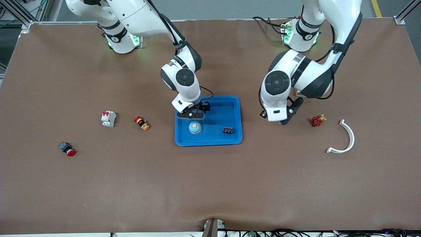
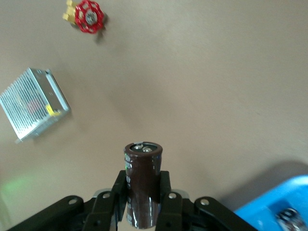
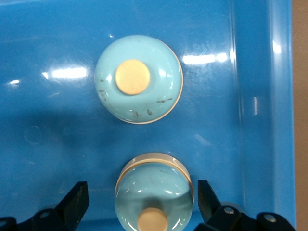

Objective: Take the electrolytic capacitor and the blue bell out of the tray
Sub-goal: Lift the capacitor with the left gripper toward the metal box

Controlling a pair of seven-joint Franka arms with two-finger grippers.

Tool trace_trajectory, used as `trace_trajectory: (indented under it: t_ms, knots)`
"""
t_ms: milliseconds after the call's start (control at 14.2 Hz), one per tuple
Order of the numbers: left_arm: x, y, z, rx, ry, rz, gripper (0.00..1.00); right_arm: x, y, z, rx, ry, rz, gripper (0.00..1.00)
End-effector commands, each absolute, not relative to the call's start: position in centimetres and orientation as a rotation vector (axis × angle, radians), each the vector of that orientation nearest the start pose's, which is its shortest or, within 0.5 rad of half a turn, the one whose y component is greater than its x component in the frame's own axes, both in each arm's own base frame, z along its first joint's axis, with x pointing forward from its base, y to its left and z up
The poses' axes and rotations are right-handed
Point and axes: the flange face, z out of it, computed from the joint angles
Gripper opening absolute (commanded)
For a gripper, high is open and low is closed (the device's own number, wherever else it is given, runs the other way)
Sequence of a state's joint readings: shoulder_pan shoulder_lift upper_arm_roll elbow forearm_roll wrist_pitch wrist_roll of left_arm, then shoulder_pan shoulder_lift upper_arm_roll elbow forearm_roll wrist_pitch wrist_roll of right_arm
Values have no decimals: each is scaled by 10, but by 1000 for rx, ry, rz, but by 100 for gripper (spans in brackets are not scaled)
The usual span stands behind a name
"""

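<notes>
A dark brown cylindrical capacitor (image 2: 143,168) sits between the fingers of my left gripper (image 2: 143,186), which is shut on it. That gripper (image 1: 286,119) hangs over bare table between the blue tray (image 1: 235,110) and a red valve handle (image 1: 316,121). My right gripper (image 1: 191,115) is low over the tray, open. A light-blue bell (image 3: 155,187) with a tan button lies between its fingers (image 3: 77,197), with a gap on each side. Another bell (image 3: 138,79) of the same look stands in the tray (image 3: 260,120) close by, also seen in the front view (image 1: 195,127).
A small black part (image 1: 228,130) lies in the tray. Toward the right arm's end lie a white breaker (image 1: 108,118), an orange and red button (image 1: 141,123) and a red-capped switch (image 1: 67,149). A white curved piece (image 1: 345,138) lies by the valve handle. A silver metal box (image 2: 33,103) shows in the left wrist view.
</notes>
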State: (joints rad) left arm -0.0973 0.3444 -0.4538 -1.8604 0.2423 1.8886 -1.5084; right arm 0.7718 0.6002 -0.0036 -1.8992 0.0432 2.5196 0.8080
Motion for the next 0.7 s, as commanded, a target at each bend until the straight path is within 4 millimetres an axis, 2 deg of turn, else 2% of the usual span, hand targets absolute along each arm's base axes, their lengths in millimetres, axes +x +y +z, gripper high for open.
trace_trajectory:
  t_ms: [0, 282, 634]
  knots:
    - [515, -248, 331, -2620, -1120, 169, 0, 454, 441, 180, -3123, 105, -14, 100]
    - [521, -186, 305, -2616, -1056, 274, 0, 454, 440, 180, -3124, 105, -12, 100]
    - [523, -147, 282, -2640, -1082, 378, 0, 454, 440, 180, -3125, 107, -11, 100]
